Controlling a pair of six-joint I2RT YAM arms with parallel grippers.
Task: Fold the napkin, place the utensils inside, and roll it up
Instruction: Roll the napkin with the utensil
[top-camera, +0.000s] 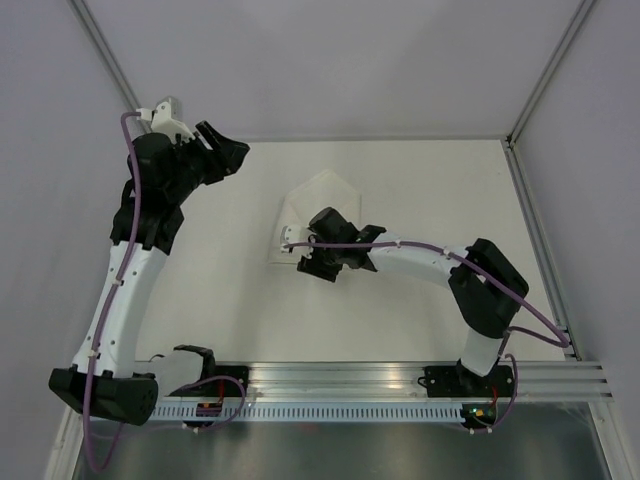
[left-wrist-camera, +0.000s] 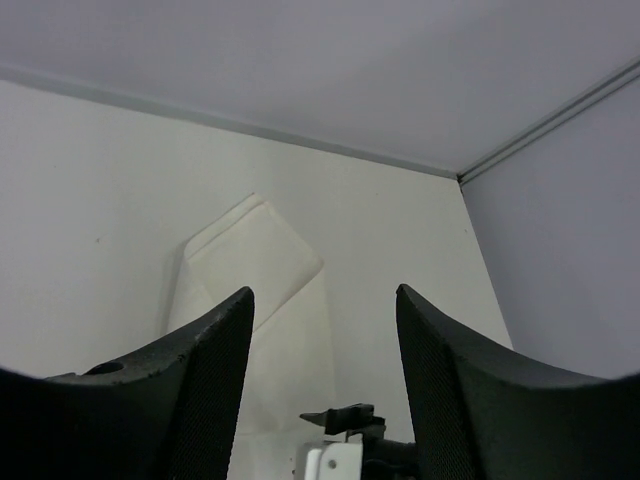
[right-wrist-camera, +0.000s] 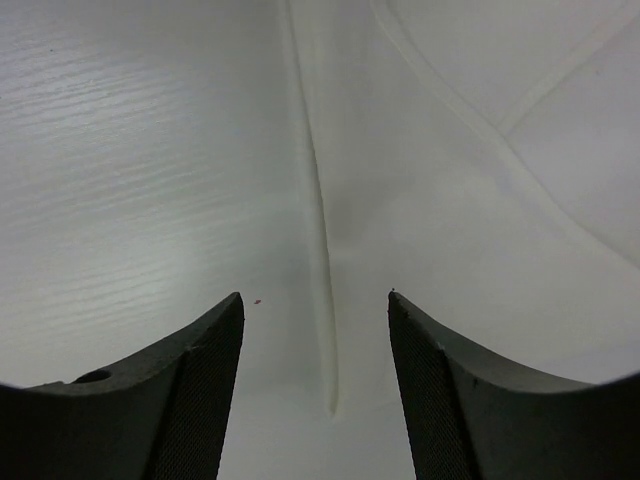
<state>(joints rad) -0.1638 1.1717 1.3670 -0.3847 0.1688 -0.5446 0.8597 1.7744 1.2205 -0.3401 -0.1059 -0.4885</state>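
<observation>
Left gripper (top-camera: 222, 152): jaws stand wide apart and hold nothing. The arm reaches to the far left corner with the wrist raised. The white soft cloth napkin (left-wrist-camera: 262, 258), partly folded to a point, lies well ahead of these jaws.

Right gripper (right-wrist-camera: 315, 300): jaws parted and empty, low over the napkin's near edge, which runs between them. The forearm stretches leftward across the cream tabletop (top-camera: 430, 190).

Handling, as judged: the cloth is light and limp and creases readily. Grip it at an edge or corner. No utensils are visible.
</observation>
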